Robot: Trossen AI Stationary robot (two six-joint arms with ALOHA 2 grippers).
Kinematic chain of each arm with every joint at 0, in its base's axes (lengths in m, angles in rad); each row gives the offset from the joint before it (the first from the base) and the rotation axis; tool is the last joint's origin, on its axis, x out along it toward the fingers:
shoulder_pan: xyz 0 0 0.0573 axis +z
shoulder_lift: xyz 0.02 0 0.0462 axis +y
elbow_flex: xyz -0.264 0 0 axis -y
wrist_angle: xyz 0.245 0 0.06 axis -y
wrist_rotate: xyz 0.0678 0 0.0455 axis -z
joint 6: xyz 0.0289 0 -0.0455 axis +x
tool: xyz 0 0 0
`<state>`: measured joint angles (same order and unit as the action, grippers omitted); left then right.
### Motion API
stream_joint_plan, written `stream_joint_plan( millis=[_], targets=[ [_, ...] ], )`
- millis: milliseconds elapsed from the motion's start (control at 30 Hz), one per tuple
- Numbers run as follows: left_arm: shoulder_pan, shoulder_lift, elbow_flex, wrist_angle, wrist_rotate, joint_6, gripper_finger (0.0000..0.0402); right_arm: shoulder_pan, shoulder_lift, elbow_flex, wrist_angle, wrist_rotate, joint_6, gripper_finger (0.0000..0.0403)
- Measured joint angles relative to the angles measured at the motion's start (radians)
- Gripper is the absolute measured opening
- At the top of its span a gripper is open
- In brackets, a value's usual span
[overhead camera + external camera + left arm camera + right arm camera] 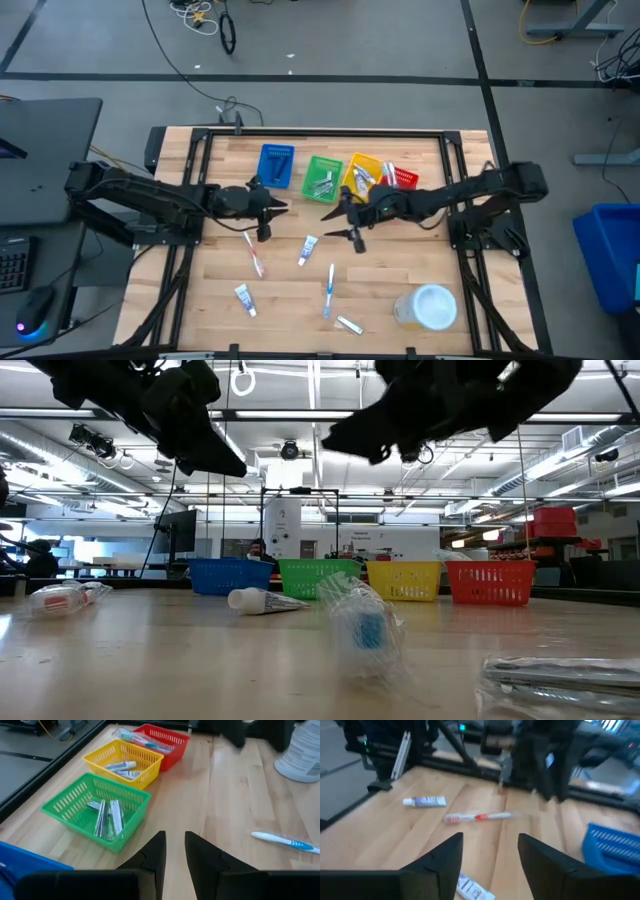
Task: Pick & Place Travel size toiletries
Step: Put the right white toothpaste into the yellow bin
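Jaws empty on both arms, the left gripper nearly closed and the right gripper parted, both hover mid-tabletop between picks; next, one must descend onto a loose toothpaste tube lying between them.

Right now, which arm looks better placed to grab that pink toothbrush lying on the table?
Probably the left. Its hand hovers right beside the pink toothbrush and holds nothing. The right hand, open and empty too, sits farther off, nearer the small white tube.

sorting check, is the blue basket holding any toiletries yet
It's holding something: in the high view the blue basket shows a couple of dark, long items on its floor.
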<state>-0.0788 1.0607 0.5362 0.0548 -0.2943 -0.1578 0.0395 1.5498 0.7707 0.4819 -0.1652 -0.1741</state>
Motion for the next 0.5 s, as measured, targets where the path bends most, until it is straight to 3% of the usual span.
stream_joint_plan(
  millis=[133,300,500],
  targets=[
    [0.000,0.000,0.003,0.018,-0.001,0.059,0.0079,0.003,0.117,0.069,-0.021,-0.006,0.001,0.0219],
    [0.003,0.000,0.007,0.045,-0.009,0.090,0.0079,0.003,0.257,0.185,-0.102,-0.124,-0.004,0.0227],
    [0.003,0.000,0.007,0.049,-0.008,0.114,0.0079,0.004,0.387,0.291,-0.223,-0.171,-0.062,0.0226]
  ],
)
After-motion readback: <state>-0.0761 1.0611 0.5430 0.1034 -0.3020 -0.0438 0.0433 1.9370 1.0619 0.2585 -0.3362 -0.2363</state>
